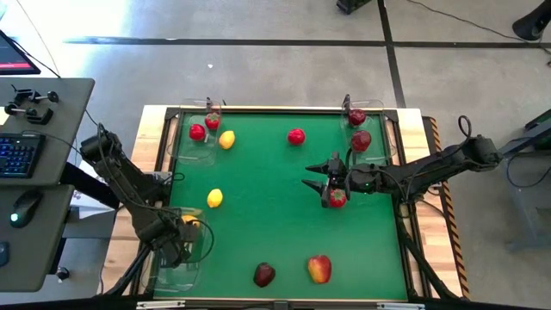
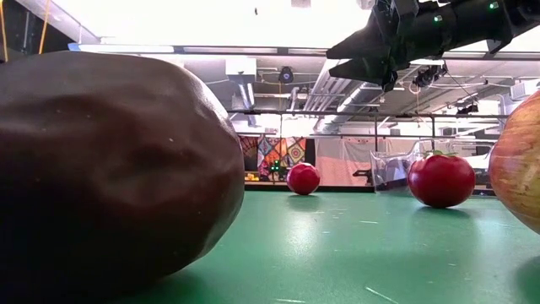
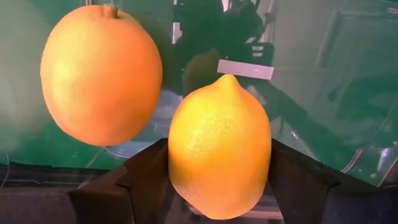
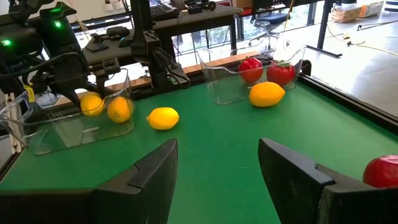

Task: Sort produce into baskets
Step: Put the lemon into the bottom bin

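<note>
Left end effector [image 3: 217,186] straddles a lemon [image 3: 219,149] over its tray; right end effector [image 4: 217,168] hovers, fingers apart

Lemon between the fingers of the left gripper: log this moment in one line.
left gripper: part open around lemon, over tray | right gripper: open, empty, mid-table

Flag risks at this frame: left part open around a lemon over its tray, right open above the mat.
1. The left gripper straddles the lemon near its lower end, close beside an orange fruit. Closing may make it roll against that fruit inside the clear tray.
2. The right gripper hangs open by a small red fruit. Descending off-centre could nudge it across the green mat.
</note>
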